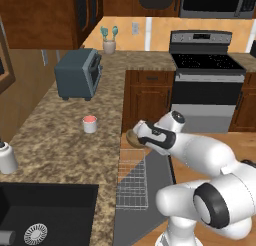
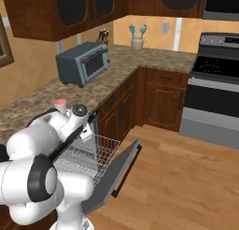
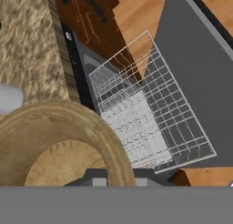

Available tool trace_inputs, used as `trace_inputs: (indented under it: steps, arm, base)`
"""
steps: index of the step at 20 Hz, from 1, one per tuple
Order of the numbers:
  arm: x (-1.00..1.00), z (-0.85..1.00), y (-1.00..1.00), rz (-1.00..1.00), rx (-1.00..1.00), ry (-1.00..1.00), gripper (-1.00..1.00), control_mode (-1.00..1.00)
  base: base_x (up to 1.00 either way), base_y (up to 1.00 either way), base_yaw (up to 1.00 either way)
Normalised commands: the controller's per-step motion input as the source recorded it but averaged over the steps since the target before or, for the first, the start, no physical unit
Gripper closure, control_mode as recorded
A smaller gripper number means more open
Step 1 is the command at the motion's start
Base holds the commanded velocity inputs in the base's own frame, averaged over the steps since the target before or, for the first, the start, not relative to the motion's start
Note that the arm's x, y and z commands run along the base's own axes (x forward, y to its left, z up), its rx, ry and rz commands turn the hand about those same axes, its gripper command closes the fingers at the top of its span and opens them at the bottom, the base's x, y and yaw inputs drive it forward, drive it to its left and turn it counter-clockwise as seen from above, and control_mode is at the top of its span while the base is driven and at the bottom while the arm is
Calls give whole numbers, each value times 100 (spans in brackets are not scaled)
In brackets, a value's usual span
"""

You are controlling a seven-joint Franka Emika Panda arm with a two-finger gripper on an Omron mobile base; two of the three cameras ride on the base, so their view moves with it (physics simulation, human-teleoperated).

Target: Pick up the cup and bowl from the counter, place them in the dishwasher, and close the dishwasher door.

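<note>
The gripper is clamping the bowl by its rim, hanging above the counter edge. At 6 o'clock, the dishwasher rack is standing pulled out over the lowered dishwasher door. At 10 o'clock, the cup is sitting on open granite.

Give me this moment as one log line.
gripper: shut on bowl | above dishwasher rack | cup: on counter | dishwasher door: open
</note>
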Motion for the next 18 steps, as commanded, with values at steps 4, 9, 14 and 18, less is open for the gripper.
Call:
trace_inputs:
  steps: [4,9,14,18]
  arm:
    - [0,0,0,-34,12,16,100,-100]
    - [-17,0,-9,-31,20,14,100,-100]
    - [-57,-3,-42,-8,25,4,100,-100]
    - [-21,-20,-13,-7,22,8,100,-100]
  base:
    - [0,0,0]
    - [0,0,0]
    - [0,0,0]
    - [0,0,0]
